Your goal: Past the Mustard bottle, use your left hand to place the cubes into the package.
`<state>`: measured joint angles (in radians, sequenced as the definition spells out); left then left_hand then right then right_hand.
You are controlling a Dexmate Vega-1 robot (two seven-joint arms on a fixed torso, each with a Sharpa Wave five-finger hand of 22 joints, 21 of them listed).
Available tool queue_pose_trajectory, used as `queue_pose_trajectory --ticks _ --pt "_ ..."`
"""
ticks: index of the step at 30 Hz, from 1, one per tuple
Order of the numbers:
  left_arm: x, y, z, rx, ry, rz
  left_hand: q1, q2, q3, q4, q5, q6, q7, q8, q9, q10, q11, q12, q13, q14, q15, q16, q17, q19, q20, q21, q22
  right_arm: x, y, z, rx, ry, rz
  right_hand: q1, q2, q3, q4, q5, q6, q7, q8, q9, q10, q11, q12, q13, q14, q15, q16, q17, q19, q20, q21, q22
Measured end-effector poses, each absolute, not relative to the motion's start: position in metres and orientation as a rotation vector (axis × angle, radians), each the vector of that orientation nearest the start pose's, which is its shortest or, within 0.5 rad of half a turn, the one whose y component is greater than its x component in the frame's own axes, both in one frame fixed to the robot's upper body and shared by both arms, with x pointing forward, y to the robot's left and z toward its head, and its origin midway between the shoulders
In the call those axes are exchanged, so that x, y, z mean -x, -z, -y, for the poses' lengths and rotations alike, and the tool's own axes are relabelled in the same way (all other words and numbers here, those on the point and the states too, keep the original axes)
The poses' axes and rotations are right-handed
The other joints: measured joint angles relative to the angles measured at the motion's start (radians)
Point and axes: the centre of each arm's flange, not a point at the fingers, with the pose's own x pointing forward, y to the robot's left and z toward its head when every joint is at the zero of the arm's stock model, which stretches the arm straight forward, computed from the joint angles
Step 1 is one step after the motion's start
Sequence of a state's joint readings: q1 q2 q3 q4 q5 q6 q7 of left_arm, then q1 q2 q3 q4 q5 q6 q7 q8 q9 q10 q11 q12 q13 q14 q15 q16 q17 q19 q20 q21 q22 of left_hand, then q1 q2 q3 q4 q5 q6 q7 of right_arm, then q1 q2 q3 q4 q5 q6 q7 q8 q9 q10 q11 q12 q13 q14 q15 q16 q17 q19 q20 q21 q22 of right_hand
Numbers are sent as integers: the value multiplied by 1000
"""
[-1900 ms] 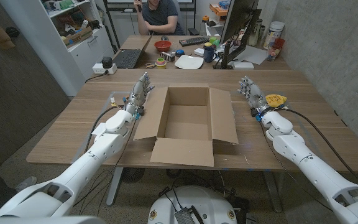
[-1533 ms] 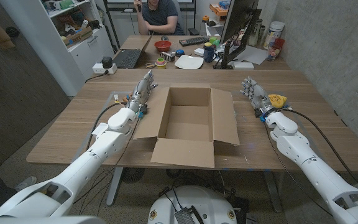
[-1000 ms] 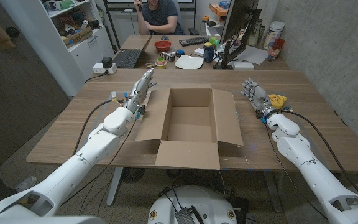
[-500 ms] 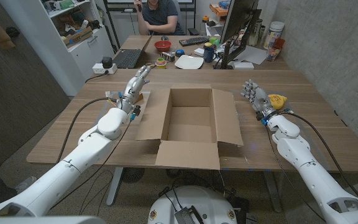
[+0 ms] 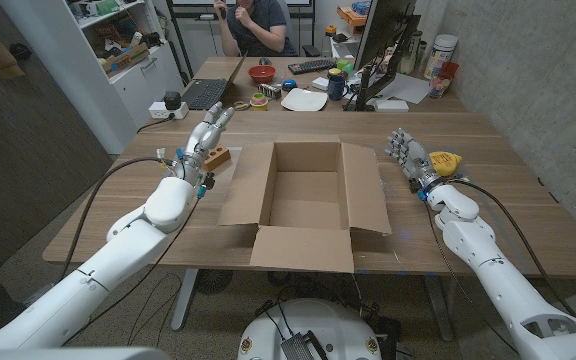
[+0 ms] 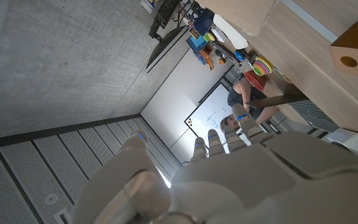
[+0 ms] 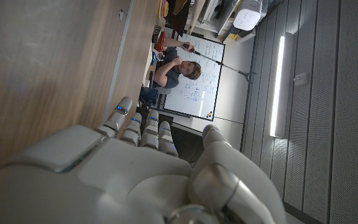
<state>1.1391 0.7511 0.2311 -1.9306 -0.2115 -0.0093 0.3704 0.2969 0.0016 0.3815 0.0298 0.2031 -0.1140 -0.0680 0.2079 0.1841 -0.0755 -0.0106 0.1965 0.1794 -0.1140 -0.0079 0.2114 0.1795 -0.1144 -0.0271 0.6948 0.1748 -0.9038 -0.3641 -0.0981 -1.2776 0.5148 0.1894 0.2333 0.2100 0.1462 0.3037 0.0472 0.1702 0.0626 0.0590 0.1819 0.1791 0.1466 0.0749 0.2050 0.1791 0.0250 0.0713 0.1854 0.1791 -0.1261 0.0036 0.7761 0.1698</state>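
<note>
An open cardboard box (image 5: 303,212) sits in the middle of the table with its flaps spread. Just left of its left flap lies a brown wooden block (image 5: 217,157) with round holes, also seen as the block (image 6: 356,53) in the left wrist view. My left hand (image 5: 204,137) hovers over the table beyond and left of that block, fingers spread, holding nothing; the left hand (image 6: 247,174) points toward the back of the room. My right hand (image 5: 408,155) stands right of the box, fingers apart and empty, beside a yellow object (image 5: 446,160). The right hand (image 7: 135,168) is above bare wood.
Behind my table stands a second desk with a laptop (image 5: 206,93), a red bowl (image 5: 262,73), a white plate (image 5: 303,98) and a monitor (image 5: 380,40). A person (image 5: 258,20) sits behind it. A power strip (image 5: 168,108) lies at the far left.
My left arm has swung up and to the left, away from the box's left flap, uncovering the wooden block. The right hand has barely moved.
</note>
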Motion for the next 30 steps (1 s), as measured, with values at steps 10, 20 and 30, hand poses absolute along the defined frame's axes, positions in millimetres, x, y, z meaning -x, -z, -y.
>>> queue_pose_trajectory --ticks 10,20,30 --pt "-512 -19 -295 -539 -171 774 13 -13 -1 -15 0 19 -24 0 0 11 0 0 0 15 -6 0 0 4 4 -4 0 -656 42 317 -78 -228 563 0 0 -4 4 0 0 0 0 0 0 0 0 0 0 0 0 0 0 0 -8 5" --pt "-494 -21 -299 -635 -240 802 43 -24 2 -34 0 21 -90 0 0 13 -2 0 0 15 -6 0 0 7 1 -14 0 -658 43 317 -79 -226 560 -5 -5 -4 4 0 0 0 0 0 0 0 0 0 0 0 0 0 0 0 -8 5" --pt "-472 -24 -296 -759 -296 826 80 -28 3 -58 -4 55 -142 8 0 18 -15 0 0 25 -16 -5 0 18 -3 -18 0 -659 45 317 -82 -223 560 -13 -7 -6 11 0 0 0 0 0 0 0 0 0 0 0 0 0 0 0 -14 5"
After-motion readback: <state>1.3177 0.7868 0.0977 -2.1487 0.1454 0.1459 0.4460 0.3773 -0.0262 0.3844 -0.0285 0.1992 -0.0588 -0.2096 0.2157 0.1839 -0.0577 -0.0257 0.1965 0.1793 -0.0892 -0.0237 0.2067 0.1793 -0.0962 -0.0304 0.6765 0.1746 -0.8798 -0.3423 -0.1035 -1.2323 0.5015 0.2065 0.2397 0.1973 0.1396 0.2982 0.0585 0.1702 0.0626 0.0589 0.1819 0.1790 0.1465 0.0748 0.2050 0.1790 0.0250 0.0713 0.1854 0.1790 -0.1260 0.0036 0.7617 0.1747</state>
